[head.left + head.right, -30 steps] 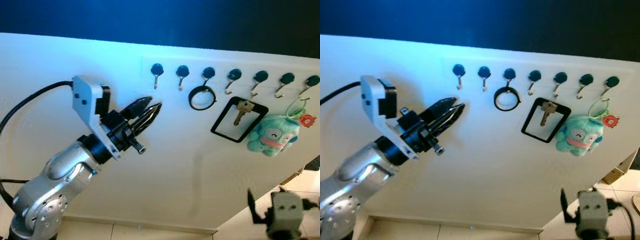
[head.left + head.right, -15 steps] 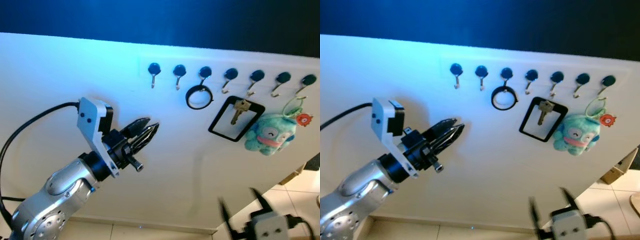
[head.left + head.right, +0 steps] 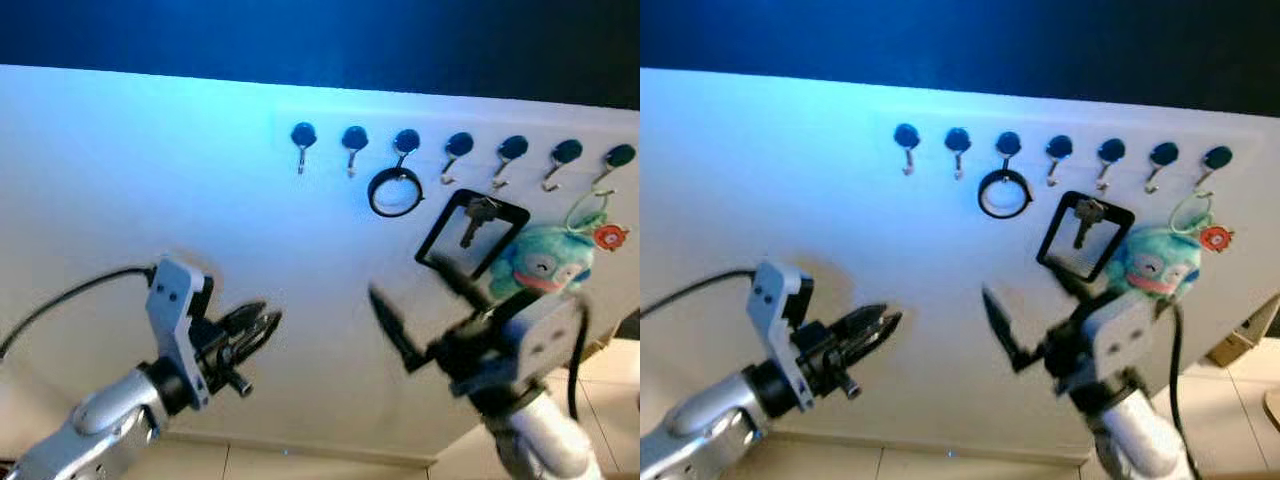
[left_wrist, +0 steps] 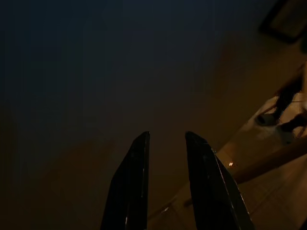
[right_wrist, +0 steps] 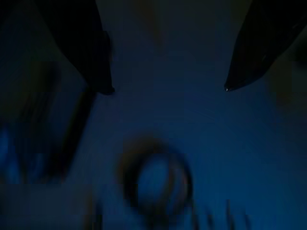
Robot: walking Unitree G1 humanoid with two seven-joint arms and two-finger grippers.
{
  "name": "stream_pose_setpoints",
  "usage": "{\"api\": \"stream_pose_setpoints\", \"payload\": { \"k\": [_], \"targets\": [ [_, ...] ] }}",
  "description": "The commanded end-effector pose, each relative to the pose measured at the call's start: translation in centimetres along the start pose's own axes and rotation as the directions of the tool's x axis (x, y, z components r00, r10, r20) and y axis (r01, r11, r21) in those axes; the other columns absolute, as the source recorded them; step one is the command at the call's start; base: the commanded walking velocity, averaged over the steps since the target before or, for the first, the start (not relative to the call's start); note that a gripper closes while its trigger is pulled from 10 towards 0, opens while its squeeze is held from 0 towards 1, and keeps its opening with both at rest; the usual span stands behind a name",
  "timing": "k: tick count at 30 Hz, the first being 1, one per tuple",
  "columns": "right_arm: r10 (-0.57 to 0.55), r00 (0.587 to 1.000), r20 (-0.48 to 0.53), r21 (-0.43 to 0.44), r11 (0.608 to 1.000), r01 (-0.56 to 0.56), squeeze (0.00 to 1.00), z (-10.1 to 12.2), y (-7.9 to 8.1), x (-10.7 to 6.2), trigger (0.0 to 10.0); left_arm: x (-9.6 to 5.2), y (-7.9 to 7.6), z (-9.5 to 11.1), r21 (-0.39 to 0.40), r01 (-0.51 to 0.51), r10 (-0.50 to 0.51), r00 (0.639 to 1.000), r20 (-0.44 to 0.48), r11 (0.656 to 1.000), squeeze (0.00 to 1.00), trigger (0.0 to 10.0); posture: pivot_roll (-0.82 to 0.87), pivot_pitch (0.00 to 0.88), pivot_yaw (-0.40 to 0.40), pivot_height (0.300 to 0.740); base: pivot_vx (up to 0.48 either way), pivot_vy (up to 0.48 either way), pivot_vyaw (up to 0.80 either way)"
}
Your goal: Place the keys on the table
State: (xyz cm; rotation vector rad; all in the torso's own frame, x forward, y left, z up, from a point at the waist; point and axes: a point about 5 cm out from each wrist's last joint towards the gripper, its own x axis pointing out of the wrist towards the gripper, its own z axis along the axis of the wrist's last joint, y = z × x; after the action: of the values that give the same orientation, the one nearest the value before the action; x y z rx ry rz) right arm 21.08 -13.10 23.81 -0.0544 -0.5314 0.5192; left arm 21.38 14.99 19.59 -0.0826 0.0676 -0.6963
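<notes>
White wall [image 3: 150,200] ahead, with a row of dark-capped hooks [image 3: 455,150] near its top edge. Hung there for storage, reading from the robot's left: two bare hooks, a black ring [image 3: 394,192], then the key [image 3: 471,219] inside a black rectangular frame [image 3: 471,235], then a teal plush charm [image 3: 540,264] with an orange tag [image 3: 611,237] on a green loop. No tabletop in sight, so delivery judged a later step; retrieval from the hook comes first.

Right gripper [image 3: 428,305] raised in front of the wall, just below and to the robot's left of the frame, fingers [image 3: 392,325] spread wide and holding nothing. Wide spread probably meant to straddle the frame or key on approach. Motion blur on arm and fingers. Right wrist view dark blue: two finger tips far apart, a blurred ring shape [image 5: 156,179] beyond them, little else legible.

Left gripper [image 3: 258,327] low at the robot's left, pointed at bare wall well apart from the hooks, fingers nearly together with a narrow gap, empty. Seems parked clear of the working arm. Left wrist view very dark: two fingers [image 4: 134,187] a small gap apart, floor and a corner of the frame faintly beyond.

Key still hanging, untouched. Next move likely calls for closing on the frame and lifting up and off the hook; snagging the neighbouring ring or plush a plausible risk.
</notes>
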Motion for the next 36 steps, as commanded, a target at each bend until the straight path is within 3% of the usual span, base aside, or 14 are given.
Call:
{"api": "stream_pose_setpoints", "payload": {
  "k": [1,7,19,32,36],
  "targets": [
    [0.020,1.000,-0.016,0.043,0.999,-0.019,0.00,0.1,0.6,-0.1,10.0,-0.3,0.2,-0.4,0.019,-0.004,0.005,1.000,-0.027,1.000,0.00,10.0,0.04,0.182,-0.003,0.740,0.000,0.000,0.00],
    [0.080,0.996,0.036,0.077,0.994,-0.082,0.00,1.1,1.3,1.1,10.0,-0.5,0.3,-0.4,0.030,-0.010,0.011,1.000,-0.027,1.000,0.00,10.0,0.04,0.182,-0.003,0.740,0.000,0.000,0.00],
    [-0.005,0.999,0.036,0.085,0.996,0.002,0.00,1.6,0.5,2.6,10.0,-0.9,-0.7,3.7,-0.024,0.123,-0.117,0.975,0.191,0.992,0.00,10.0,0.05,0.182,-0.008,0.740,0.000,0.000,0.00],
    [-0.114,0.993,0.010,0.024,0.993,0.114,0.00,1.6,-0.4,2.2,10.0,-1.1,-1.7,5.2,-0.028,0.220,-0.207,0.947,0.244,0.975,0.00,10.0,0.04,0.182,-0.011,0.740,0.000,0.000,0.00],
    [-0.178,0.984,-0.026,0.035,0.983,0.178,0.00,1.0,-0.4,1.1,10.0,-1.2,-1.7,5.6,-0.024,0.235,-0.222,0.944,0.245,0.972,0.00,10.0,0.04,0.182,-0.011,0.740,0.000,0.000,0.00]
  ]
}}
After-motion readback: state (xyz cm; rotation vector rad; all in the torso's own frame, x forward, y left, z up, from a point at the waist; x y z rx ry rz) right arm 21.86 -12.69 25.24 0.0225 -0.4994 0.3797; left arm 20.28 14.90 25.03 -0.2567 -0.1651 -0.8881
